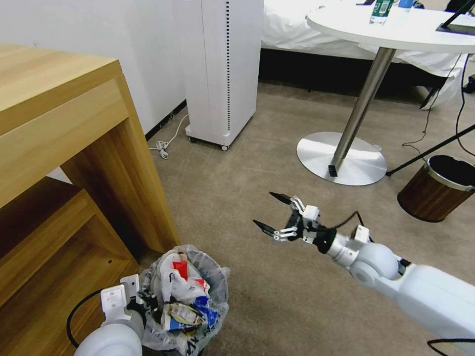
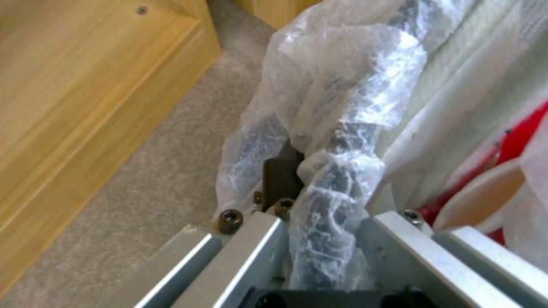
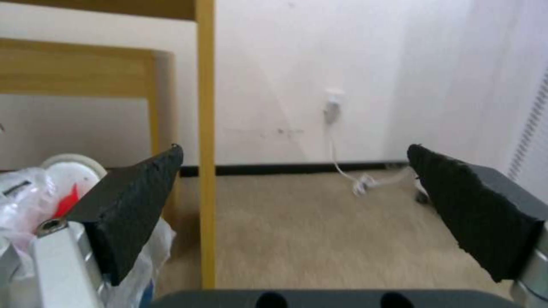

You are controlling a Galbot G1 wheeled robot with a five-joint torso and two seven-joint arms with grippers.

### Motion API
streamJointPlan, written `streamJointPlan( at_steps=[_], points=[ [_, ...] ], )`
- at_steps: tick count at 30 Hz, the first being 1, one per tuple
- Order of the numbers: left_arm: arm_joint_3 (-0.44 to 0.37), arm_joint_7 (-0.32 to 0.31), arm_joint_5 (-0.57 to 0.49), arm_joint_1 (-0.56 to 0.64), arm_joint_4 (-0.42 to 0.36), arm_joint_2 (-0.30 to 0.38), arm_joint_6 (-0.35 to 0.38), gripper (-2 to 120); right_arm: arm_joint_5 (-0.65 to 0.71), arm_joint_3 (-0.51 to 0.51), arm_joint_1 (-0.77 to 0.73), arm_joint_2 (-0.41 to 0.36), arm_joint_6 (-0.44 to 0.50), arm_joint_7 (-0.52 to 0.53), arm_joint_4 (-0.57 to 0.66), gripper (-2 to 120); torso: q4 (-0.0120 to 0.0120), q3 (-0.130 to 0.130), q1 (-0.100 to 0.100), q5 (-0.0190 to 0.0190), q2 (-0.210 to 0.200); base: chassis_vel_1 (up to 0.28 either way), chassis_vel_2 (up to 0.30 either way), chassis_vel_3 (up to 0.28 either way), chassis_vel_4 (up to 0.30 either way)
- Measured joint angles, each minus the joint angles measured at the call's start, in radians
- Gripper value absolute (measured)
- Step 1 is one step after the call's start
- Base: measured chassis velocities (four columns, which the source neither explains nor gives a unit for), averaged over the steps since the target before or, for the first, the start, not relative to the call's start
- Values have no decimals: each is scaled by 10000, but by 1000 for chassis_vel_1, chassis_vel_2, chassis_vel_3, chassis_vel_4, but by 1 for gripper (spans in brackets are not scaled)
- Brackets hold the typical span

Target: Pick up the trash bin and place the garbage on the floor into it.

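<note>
The trash bin (image 1: 218, 291), lined with a crinkly white bag, is at the lower left beside the wooden desk. Garbage fills it: a red-white carton (image 1: 182, 270) and a blue-white packet (image 1: 184, 316) stick up. My left gripper (image 1: 148, 300) is shut on the bin's left rim. In the left wrist view the bag-covered rim (image 2: 337, 179) runs between the left gripper (image 2: 323, 244) fingers. My right gripper (image 1: 263, 208) hangs open over the bare carpet floor (image 1: 222, 188), right of and beyond the bin, holding nothing. The right wrist view shows the right gripper (image 3: 294, 154) with pads (image 3: 143, 201) wide apart.
A wooden desk (image 1: 64, 143) with a lower shelf stands at the left. A white appliance (image 1: 225, 69) on wheels is against the wall, its cord (image 1: 166, 146) on the carpet. A round table's metal base (image 1: 341, 158) and a brown wood-grain bin (image 1: 438, 190) are at the right.
</note>
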Motion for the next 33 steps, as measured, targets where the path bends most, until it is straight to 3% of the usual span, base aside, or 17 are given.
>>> streamJointPlan(
  at_steps=[2,3,5,12,33],
  points=[
    [165,110,-56,-205,161,18,-1,0,-187,973,-1130,125,18,57,-36,100,-2,0,0,-2,0,0,0,0,0],
    [165,110,-56,-205,161,18,-1,0,-187,973,-1130,125,18,57,-36,100,-2,0,0,-2,0,0,0,0,0],
    [446,184,-290,-655,476,135,-23,0,-456,2304,-2454,322,122,87,-138,100,-4,0,0,-3,0,0,0,0,0],
    [787,210,-779,-1312,886,380,-56,0,-889,3765,-4022,560,233,6,-210,100,-7,-1,0,-5,0,0,0,0,0],
    [1457,188,-1083,-2118,1847,452,-105,0,-996,3515,-3760,936,353,19,-703,100,-3,0,-1,-3,3,0,0,0,0]
  ],
)
